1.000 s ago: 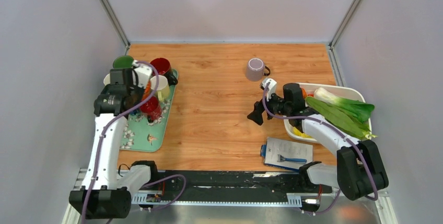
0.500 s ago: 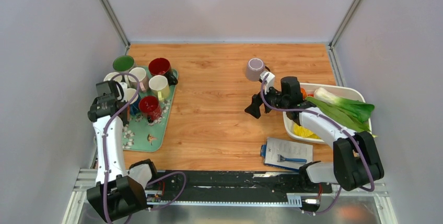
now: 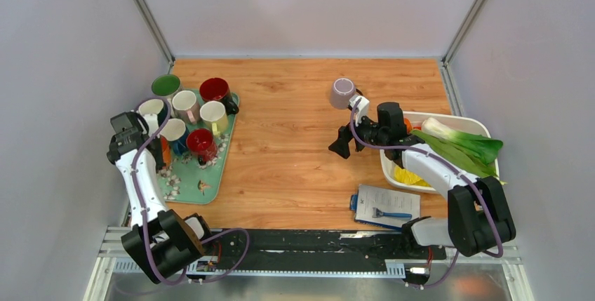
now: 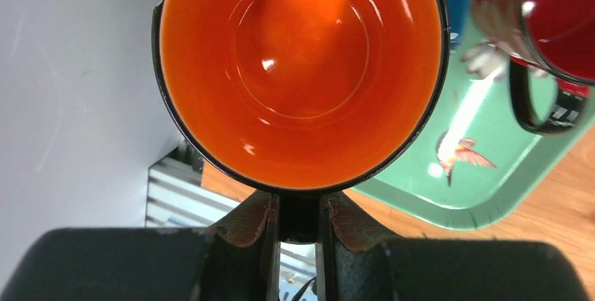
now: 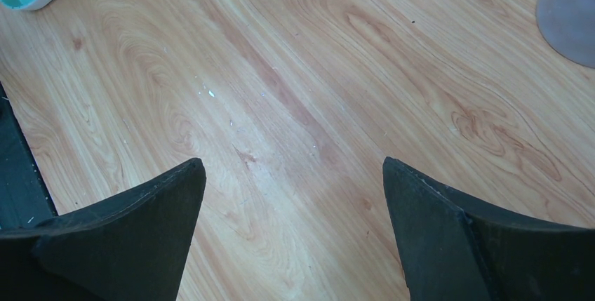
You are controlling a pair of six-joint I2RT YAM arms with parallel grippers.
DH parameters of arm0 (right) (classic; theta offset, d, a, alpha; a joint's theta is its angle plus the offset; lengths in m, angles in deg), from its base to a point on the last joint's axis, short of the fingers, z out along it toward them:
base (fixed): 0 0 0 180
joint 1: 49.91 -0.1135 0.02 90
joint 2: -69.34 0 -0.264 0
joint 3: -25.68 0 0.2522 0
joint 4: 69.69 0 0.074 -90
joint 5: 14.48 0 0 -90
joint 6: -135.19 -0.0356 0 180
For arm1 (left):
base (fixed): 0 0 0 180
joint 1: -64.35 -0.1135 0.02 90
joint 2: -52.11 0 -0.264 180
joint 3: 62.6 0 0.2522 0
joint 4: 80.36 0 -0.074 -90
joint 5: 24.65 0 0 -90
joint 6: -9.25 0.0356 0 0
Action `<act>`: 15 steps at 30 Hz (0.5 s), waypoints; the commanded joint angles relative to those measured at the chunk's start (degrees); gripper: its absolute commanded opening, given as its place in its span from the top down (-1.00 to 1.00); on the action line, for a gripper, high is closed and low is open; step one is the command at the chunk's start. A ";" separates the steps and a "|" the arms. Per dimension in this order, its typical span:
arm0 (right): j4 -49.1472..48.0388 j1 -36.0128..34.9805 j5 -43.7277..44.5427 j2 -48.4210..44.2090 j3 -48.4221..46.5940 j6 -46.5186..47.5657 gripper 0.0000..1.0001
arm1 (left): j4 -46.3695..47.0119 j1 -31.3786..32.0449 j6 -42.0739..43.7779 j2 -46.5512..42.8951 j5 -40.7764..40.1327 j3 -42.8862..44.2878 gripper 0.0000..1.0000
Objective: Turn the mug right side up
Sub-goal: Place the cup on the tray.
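A lilac mug [image 3: 343,92] stands alone on the wooden table, apparently base up, with its dark handle to the right; its edge shows in the right wrist view [image 5: 572,13]. My right gripper [image 3: 343,144] hovers open just in front of it, and nothing lies between its fingers [image 5: 291,175]. At the left edge of the green tray [image 3: 210,175], my left gripper [image 3: 158,151] is shut on the black handle of an orange-lined mug [image 4: 302,69]. That mug's mouth faces the left wrist camera, and the jaws [image 4: 298,206] pinch the handle just below its rim.
Several upright mugs stand on the tray, among them a red one [image 3: 202,142] [image 4: 561,13]. A white tub [image 3: 393,168] of leek and other vegetables sits at the right. A leaflet with a blue tool [image 3: 386,205] lies near the front edge.
My left arm has swung left and toward the front, and lower, carrying the orange mug with it. My right gripper crept slightly toward the lilac mug, then held still.
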 commanded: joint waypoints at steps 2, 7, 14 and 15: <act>-1.63 0.27 -0.64 -1.15 0.23 0.34 -1.00 | 0.53 -0.42 6.44 -1.03 10.39 -0.66 1.00; -1.57 0.26 -0.63 -0.59 -0.24 0.50 -1.00 | 1.59 -0.62 12.29 -0.29 12.28 -4.06 1.00; -1.68 0.21 -0.51 -0.58 0.26 1.08 -1.00 | 4.58 -3.02 14.87 0.72 10.22 -8.07 1.00; -1.66 0.22 -0.54 -0.60 0.38 1.12 -1.00 | 5.23 -3.45 14.61 0.85 9.60 -8.50 1.00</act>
